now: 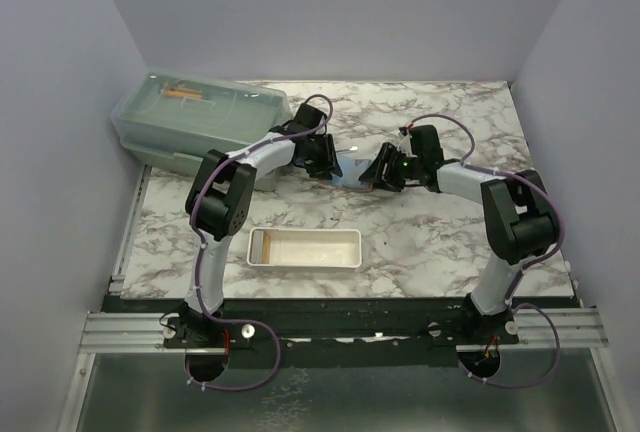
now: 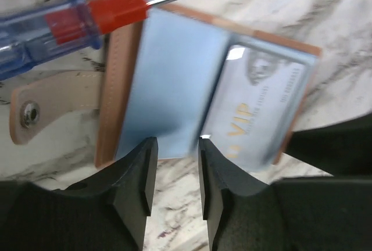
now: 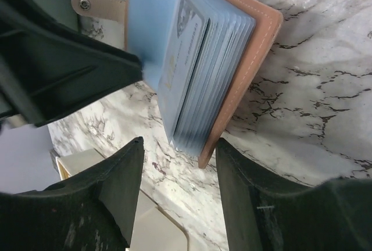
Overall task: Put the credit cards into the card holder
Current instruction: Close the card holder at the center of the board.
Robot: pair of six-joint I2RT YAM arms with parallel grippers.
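The tan card holder (image 2: pixel 119 82) lies open on the marble, its blue sleeves (image 2: pixel 174 88) fanned out. One blue-grey credit card (image 2: pixel 256 114) marked VIP sits in a sleeve on the right half. My left gripper (image 2: pixel 177 143) is open, its tips at the near edge of the left sleeve with that edge showing between them. In the right wrist view the card holder (image 3: pixel 256 42) shows its stack of sleeves and the same credit card (image 3: pixel 180 47). My right gripper (image 3: pixel 180 143) is open, its tips either side of the holder's near end. From above, the left gripper (image 1: pixel 322 159) and right gripper (image 1: pixel 383 172) flank the card holder (image 1: pixel 352 170).
A screwdriver (image 2: pixel 70 21) with a blue handle and red collar lies just beyond the holder, touching its far edge. The holder's strap (image 2: pixel 46 108) with a stud sticks out to the left. A white tray (image 1: pixel 303 249) sits nearer the bases. A clear lidded box (image 1: pixel 200 117) stands at the back left.
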